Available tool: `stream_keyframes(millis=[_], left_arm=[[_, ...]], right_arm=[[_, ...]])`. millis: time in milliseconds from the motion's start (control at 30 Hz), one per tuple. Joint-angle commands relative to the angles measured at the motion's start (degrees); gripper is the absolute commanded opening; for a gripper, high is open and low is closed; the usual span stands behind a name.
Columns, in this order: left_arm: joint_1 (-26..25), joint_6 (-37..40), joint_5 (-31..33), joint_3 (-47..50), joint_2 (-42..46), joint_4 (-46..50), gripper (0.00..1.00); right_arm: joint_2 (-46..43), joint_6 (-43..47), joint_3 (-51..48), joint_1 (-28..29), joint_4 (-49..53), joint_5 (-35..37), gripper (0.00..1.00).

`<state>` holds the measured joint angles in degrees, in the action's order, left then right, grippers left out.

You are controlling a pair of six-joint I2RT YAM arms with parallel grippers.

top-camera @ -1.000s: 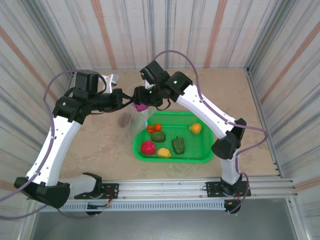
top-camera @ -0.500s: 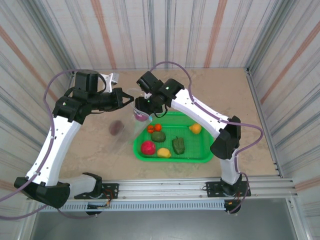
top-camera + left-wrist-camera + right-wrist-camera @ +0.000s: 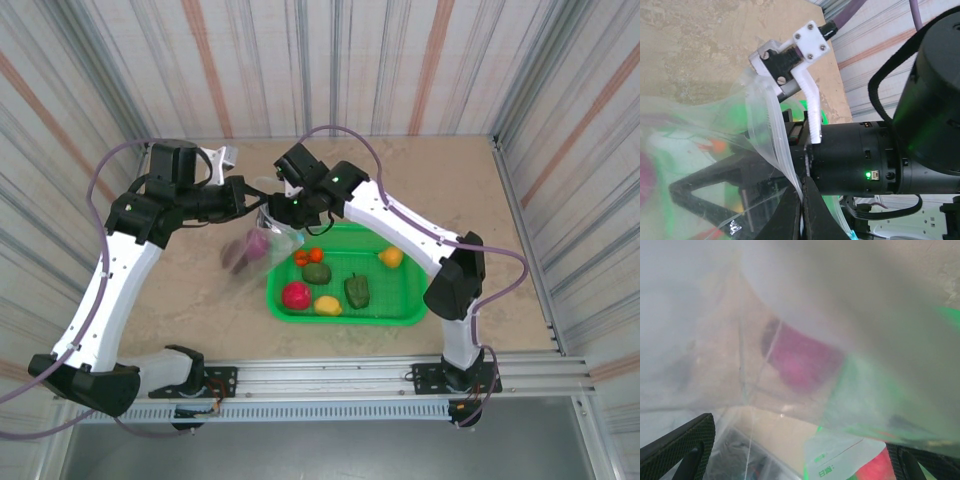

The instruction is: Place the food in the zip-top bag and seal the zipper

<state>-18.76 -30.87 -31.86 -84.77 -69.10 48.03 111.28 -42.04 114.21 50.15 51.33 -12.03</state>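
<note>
Waiting nearest you, several toy fruits and vegetables [image 3: 296,295] sit in the green mesh plastic basket [image 3: 400,312]. Beyond, the clear floppy zip-top bag [image 3: 705,145], a purple piece [image 3: 802,362] inside, hangs mouth-up because your left pincer [image 3: 802,206] clenches its pale zipper strip [image 3: 782,150]; your right pincer [image 3: 285,210] gapes released at the mouth.
</note>
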Motion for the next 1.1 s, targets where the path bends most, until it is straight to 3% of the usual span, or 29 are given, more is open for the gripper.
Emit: stream_keyframes(millis=[0,300,433,567,667,767,867,1067], left_arm=[[-0.3,2.7,2.0,-2.1,0.8,1.1,0.00],[-0.6,5.3,5.0,-0.9,0.8,3.1,0.00],[-0.6,5.4,5.0,-0.4,1.2,3.1,0.00],[-0.7,6.4,6.3,-1.3,1.2,4.2,0.00],[-1.2,7.1,8.4,-2.1,1.0,5.3,0.00],[-4.7,8.7,14.2,-3.5,1.0,7.1,0.00],[-8.6,10.1,19.3,-4.7,0.8,8.9,0.00],[-8.7,9.4,19.6,-1.8,3.2,9.4,0.00]], right_arm=[[-4.6,-1.3,-1.1,-0.9,-3.0,-1.4,0.90],[-11.6,-3.7,-3.6,-3.7,-6.9,-0.9,0.85],[-13.0,-2.7,-2.9,-4.6,-4.9,0.9,0.70],[-14.9,-1.5,-2.9,-5.1,-5.6,0.5,0.41],[-16.7,0.1,-2.5,-5.2,-5.5,0.4,0.32],[-18.8,2.3,-3.0,-5.1,-4.5,1.1,0.29],[-21.7,3.9,-6.1,-5.1,-2.7,3.9,0.34],[-30.2,5.5,-21.9,-5.3,1.6,10.5,0.44]])
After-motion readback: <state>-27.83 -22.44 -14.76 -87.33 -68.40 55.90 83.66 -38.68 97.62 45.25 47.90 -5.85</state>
